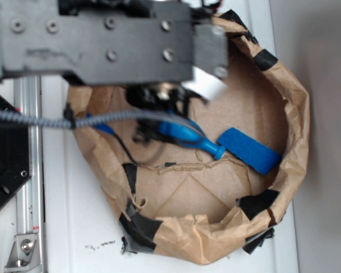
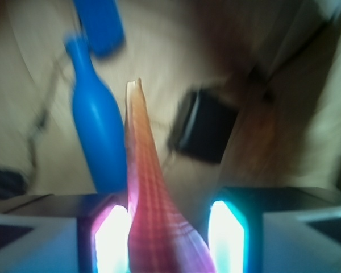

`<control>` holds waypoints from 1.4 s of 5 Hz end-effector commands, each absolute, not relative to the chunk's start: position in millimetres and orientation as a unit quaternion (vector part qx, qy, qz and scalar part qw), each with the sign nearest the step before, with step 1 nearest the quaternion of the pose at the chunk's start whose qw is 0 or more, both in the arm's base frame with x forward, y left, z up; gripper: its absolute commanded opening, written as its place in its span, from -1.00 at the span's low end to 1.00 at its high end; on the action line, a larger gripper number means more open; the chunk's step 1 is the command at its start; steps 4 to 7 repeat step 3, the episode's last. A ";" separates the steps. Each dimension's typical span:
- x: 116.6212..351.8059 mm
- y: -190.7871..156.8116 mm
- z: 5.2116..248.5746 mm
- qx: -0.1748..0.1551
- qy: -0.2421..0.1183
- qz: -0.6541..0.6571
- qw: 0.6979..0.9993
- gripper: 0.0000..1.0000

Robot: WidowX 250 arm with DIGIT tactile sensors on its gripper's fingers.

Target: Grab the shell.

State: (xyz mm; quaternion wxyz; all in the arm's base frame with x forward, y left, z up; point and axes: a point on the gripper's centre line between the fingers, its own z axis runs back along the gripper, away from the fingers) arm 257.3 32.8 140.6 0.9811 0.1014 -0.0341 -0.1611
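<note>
Between the two lit fingers (image 2: 112,236) of the gripper (image 2: 169,239) we find the shell (image 2: 150,210), its wide ridged end low in the wrist view and its long pointed tip reaching away from the camera. We see the left finger touching or almost touching the shell, while a narrow gap shows at the right finger; the blur prevents us from confirming a firm pinch. Just beside the shell's left side lies the blue bottle (image 2: 96,133), and the blue sponge (image 2: 99,25) lies past the bottle's neck. From the exterior view, we note the arm (image 1: 102,40) covering the back left part of the paper bag (image 1: 295,114), with the bottle near the middle of the bag floor and the sponge toward its right wall.
</note>
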 end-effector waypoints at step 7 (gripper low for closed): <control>252.8 2.6 178.9 -0.015 -0.107 0.131 0.986 -1.00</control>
